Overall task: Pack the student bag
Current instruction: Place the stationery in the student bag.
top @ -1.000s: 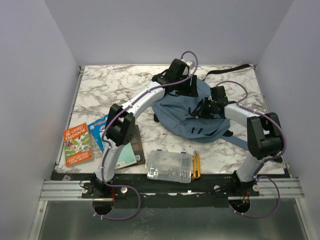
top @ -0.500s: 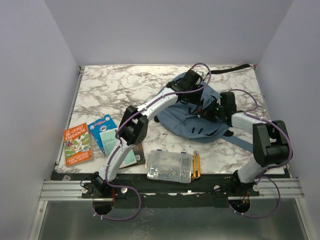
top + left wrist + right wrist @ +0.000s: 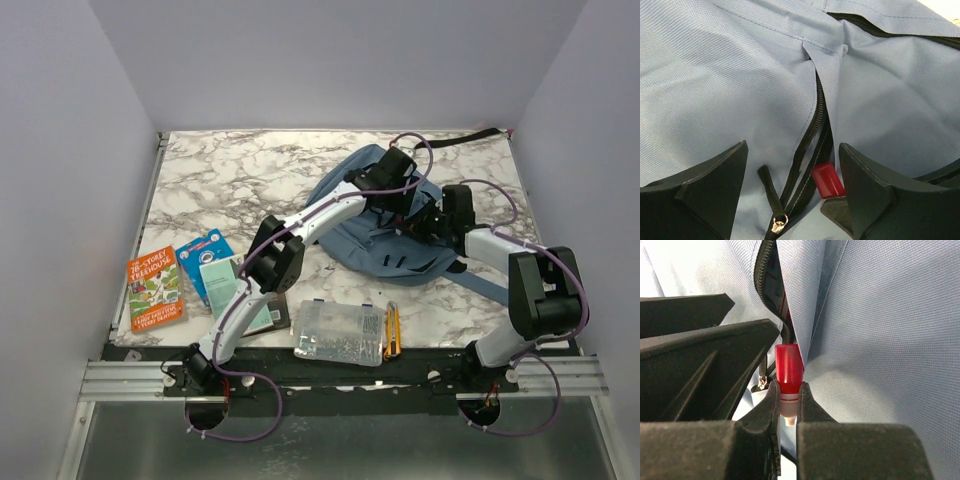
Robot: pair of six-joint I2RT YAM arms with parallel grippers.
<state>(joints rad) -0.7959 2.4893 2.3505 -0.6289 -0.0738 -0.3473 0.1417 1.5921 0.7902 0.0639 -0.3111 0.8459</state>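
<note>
The student bag (image 3: 385,250), a blue-grey backpack, lies at the centre right of the table. My left gripper (image 3: 398,195) hovers over it, open and empty. In the left wrist view the left gripper (image 3: 792,150) straddles a partly open black zip (image 3: 812,135) with its metal pull (image 3: 778,223) below. My right gripper (image 3: 428,220) is shut on a red-capped marker (image 3: 788,365). The right gripper (image 3: 789,390) holds the marker's red cap at the zip opening. The cap also shows in the left wrist view (image 3: 827,180). The bag's inside is hidden.
An orange book (image 3: 154,288), a blue packet (image 3: 205,255) and a teal notebook (image 3: 240,295) lie at the front left. A clear plastic box (image 3: 340,332) and a yellow-and-black tool (image 3: 393,330) lie at the front edge. A black strap (image 3: 460,140) trails to the back right.
My left gripper has moved right and down from the bag's far edge to the zip. My right gripper has turned slightly about in place with the marker.
</note>
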